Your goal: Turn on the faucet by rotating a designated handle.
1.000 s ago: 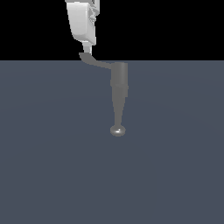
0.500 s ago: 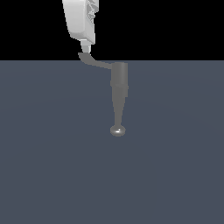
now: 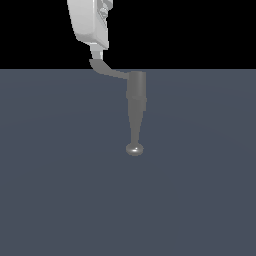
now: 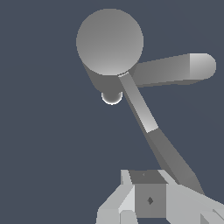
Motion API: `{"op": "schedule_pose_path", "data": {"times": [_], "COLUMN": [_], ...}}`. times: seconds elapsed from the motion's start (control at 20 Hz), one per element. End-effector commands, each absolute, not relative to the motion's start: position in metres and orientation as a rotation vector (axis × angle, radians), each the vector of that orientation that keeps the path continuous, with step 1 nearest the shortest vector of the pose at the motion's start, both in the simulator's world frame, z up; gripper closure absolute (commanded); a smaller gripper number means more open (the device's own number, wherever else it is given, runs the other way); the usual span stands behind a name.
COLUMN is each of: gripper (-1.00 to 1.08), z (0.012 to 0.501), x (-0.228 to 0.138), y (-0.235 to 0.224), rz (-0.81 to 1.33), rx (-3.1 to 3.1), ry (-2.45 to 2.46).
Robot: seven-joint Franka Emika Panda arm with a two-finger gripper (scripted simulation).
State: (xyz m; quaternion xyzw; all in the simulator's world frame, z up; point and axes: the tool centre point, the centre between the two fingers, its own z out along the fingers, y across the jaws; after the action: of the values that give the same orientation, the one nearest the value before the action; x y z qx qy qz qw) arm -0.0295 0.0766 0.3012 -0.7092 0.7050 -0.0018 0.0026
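While arm hangs vertical, claw (image 3: 98,54) meets handle (image 3: 106,68) tip — spread unclear.

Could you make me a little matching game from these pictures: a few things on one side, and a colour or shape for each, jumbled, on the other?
Things:
1. the robot's blocky tool
2. the thin grey curved lever handle
3. the tip of the dull grey metallic faucet

Descriptions:
A. shiny and rounded
B. white
C. juts sideways from the cylindrical body

Pairs: 1-B, 2-C, 3-A
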Motion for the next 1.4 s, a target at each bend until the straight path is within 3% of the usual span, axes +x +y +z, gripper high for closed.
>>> {"op": "schedule_pose_path", "data": {"times": [0.0,1.35], "gripper": [1.08,1.08], "z": [0.3,0.3], "x": [-0.039,-0.103], "y": [0.077,0.021], "rz": [0.0,-0.001], "rx": [-2.23,-2.229], "ry": [2.213,2.213]}}
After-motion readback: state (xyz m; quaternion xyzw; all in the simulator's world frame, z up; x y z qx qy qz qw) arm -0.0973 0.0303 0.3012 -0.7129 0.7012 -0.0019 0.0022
